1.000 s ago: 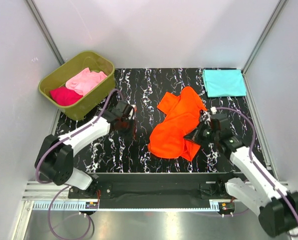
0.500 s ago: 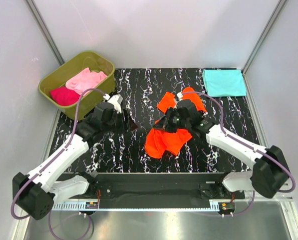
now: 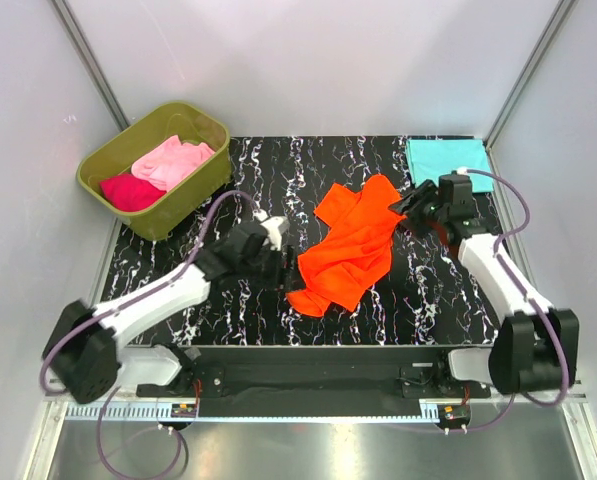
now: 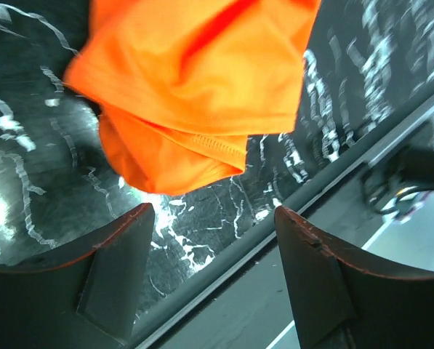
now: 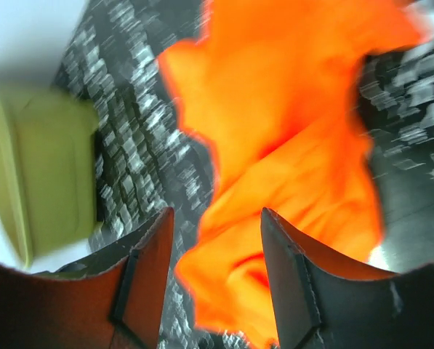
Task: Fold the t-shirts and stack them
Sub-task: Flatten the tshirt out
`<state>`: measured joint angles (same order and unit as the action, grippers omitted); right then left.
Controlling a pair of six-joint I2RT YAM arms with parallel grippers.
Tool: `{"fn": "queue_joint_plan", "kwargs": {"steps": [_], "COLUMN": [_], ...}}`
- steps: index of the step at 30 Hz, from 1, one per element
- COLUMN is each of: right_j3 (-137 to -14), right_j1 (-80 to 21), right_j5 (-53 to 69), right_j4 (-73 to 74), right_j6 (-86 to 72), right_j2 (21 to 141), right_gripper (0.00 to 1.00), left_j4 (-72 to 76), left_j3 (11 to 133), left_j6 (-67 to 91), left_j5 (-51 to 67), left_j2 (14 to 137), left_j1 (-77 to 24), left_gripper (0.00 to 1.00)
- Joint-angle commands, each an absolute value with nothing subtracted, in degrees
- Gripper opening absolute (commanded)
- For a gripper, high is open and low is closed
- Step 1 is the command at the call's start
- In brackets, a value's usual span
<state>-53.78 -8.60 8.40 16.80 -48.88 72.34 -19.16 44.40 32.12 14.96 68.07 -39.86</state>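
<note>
Pale grey walls closed in a black, white-veined tabletop (image 3: pixel 278 170). At its middle lay the orange t-shirt (image 3: pixel 353 245), crumpled and unfolded, running from a sleeve at the far side down to a bunched lower edge near the front. The teal t-shirt (image 3: pixel 448 163) sat folded flat in the far right corner, only a small gap from the orange one. An olive-green tub (image 3: pixel 193 125) stood off the far left corner of the tabletop. It held the light pink t-shirt (image 3: pixel 173 160), with the magenta t-shirt (image 3: pixel 130 190) beside it at the nearer end.

The left tool (image 3: pixel 285 267) was low over the tabletop, just beside the near left edge of the orange cloth. In the left wrist view its jaws stood wide apart with only bare marble between them, and the hem of the orange t-shirt (image 4: pixel 195 80) lay just beyond the fingers (image 4: pixel 115 269).

The right tool (image 3: pixel 411 210) was at the shirt's far right edge, between it and the teal one. In the blurred right wrist view its jaws were also spread and clamped on nothing. Orange cloth (image 5: pixel 289 131) filled the space past the fingers (image 5: pixel 296 291), with the tub (image 5: pixel 49 174) off to the left.
</note>
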Motion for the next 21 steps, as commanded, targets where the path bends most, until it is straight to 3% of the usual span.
{"fn": "queue_joint_plan", "kwargs": {"steps": [1, 8, 21], "right_j3": [-55.1, -57.0, -57.3], "right_j1": [-3.4, 2.9, 8.0], "right_j5": [12.1, 12.3, 20.6], "right_j4": [18.6, 15.7, 2.4], "right_j6": [-46.0, -48.7, -53.2], "right_j2": [78.2, 89.2, 104.1], "right_gripper": [0.59, 0.67, 0.63], "left_j4": [-15.6, -17.5, -19.1], "left_j3": [48.9, 55.1, 60.8], "left_j6": [27.8, 24.2, 20.7], "left_j5": [12.5, 6.4, 5.4], "left_j2": [74.3, 83.4, 92.5], "left_j1": [-41.4, -41.6, -41.6], "left_gripper": [0.73, 0.75, 0.69]}}
